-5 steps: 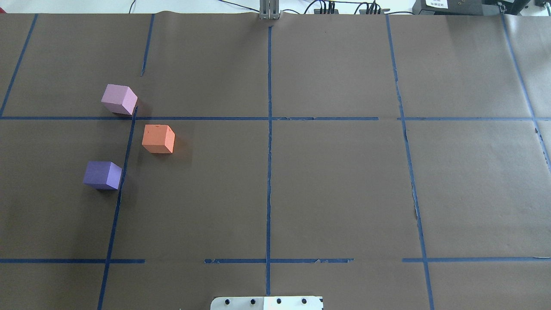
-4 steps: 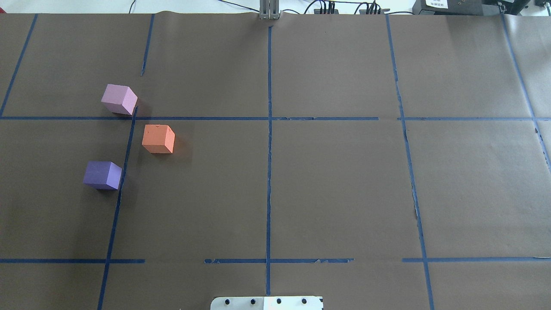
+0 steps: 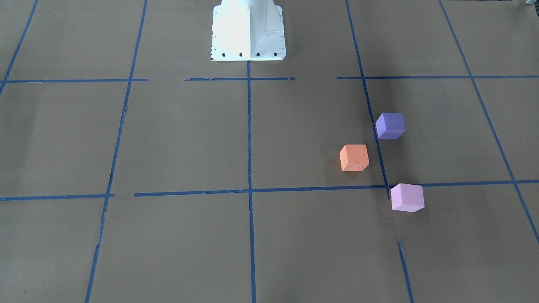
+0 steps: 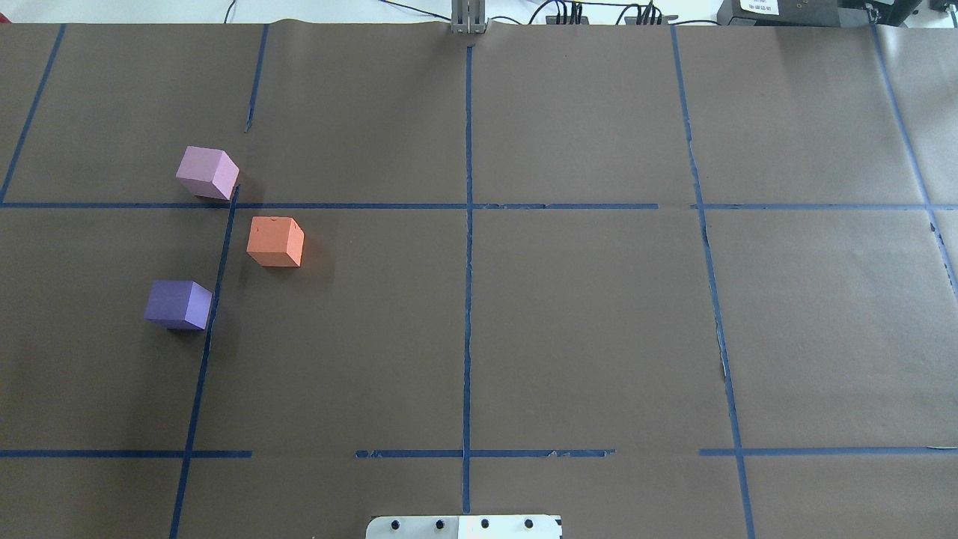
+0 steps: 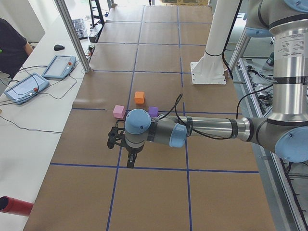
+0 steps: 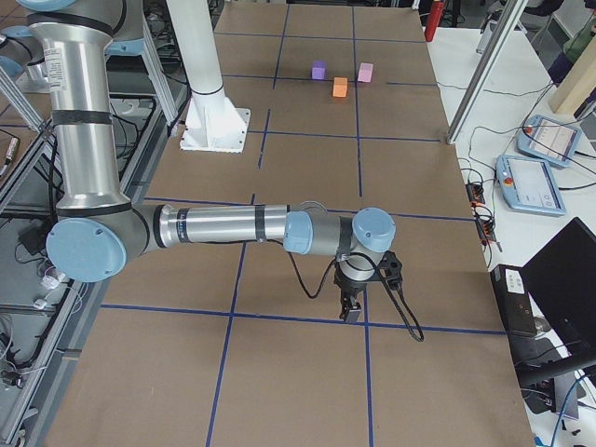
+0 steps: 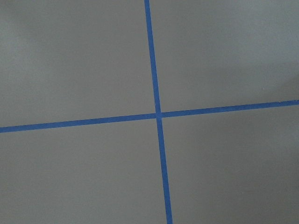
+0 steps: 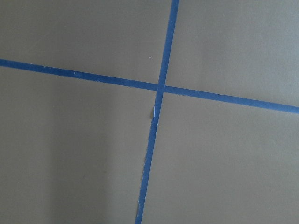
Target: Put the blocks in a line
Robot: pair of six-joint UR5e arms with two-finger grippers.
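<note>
Three cubes sit apart on the brown paper on my left side. In the overhead view the pale pink-lilac block (image 4: 207,172) is farthest, the orange block (image 4: 275,241) is in the middle and offset to the right, and the dark violet block (image 4: 178,304) is nearest. They also show in the front view: violet (image 3: 390,125), orange (image 3: 354,158), pink (image 3: 406,197). My left gripper (image 5: 131,161) shows only in the left side view, short of the blocks. My right gripper (image 6: 352,307) shows in the right side view and at the top edge of the left one, far from them. I cannot tell whether either is open or shut.
Blue tape lines (image 4: 468,206) divide the paper into a grid; both wrist views show only a tape crossing (image 7: 158,115). The white robot pedestal (image 3: 248,29) stands at mid-table. Tablets (image 5: 58,66) and cables lie beyond the table's far edge, near an operator.
</note>
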